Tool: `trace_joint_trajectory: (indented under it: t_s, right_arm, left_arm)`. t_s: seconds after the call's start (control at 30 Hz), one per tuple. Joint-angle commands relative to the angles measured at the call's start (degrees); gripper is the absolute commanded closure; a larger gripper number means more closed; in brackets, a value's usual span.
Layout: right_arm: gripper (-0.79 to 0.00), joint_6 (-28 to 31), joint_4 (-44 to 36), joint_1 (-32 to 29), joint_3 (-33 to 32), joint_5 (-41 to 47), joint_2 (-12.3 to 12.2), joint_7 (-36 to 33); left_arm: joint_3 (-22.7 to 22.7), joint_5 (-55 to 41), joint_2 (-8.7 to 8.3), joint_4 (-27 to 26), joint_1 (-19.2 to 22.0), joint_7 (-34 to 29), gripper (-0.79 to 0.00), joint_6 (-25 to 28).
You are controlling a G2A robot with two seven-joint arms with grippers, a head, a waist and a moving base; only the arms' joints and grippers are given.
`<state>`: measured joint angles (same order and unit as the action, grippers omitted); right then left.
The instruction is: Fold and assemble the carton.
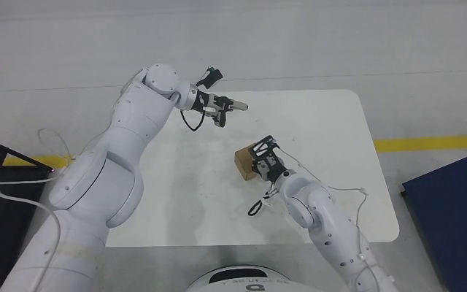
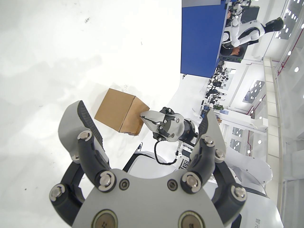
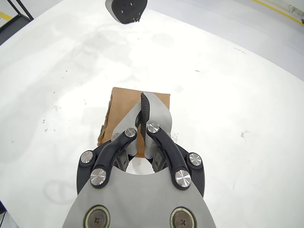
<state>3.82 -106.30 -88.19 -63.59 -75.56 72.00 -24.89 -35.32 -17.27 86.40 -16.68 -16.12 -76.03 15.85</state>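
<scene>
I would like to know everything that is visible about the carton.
The carton is a small brown box of plain cardboard, already folded into a closed box shape. Its faces look flat, and one side edge looks rough and frayed. It stands on the white table, near the middle. The right end effector, shut, lies over its top with the fingertips against an upper edge. The left end effector, open, is apart from it.

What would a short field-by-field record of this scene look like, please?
carton: brown, box-shaped, resting on the white table
left hand: open, raised above the table, apart from the carton
right hand: shut, fingertips against the carton's upper edge
task state: carton stands formed; whether every flap is tucked cannot be told
</scene>
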Motion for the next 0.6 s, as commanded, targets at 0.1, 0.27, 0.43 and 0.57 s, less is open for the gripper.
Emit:
trace_joint_trajectory:
  t_s: [0.1, 0.27, 0.43, 0.57]
  right_arm:
    - [0.0, -1.57, -2.09, -3.25, -5.2, 5.0, -0.41, 4.25]
    - [0.0, -6.99, 2.9, -0.48, -6.2, 6.34, -0.06, -0.22]
    - [0.0, -0.11, 7.1, 4.1, -3.31, 10.75, 0.36, -4.37]
    - [0.0, -0.92, 6.95, 3.54, -6.08, 11.78, 0.12, -1.38]
  left_arm:
    - [0.0, 0.0, 0.0, 0.0, 0.0, 0.0, -0.785, 0.0]
    - [0.0, 0.0, 0.0, 0.0, 0.0, 0.0, -0.785, 0.0]
    - [0.0, 0.0, 0.0, 0.0, 0.0, 0.0, -0.785, 0.0]
    - [0.0, 0.0, 0.0, 0.0, 0.0, 0.0, -0.785, 0.0]
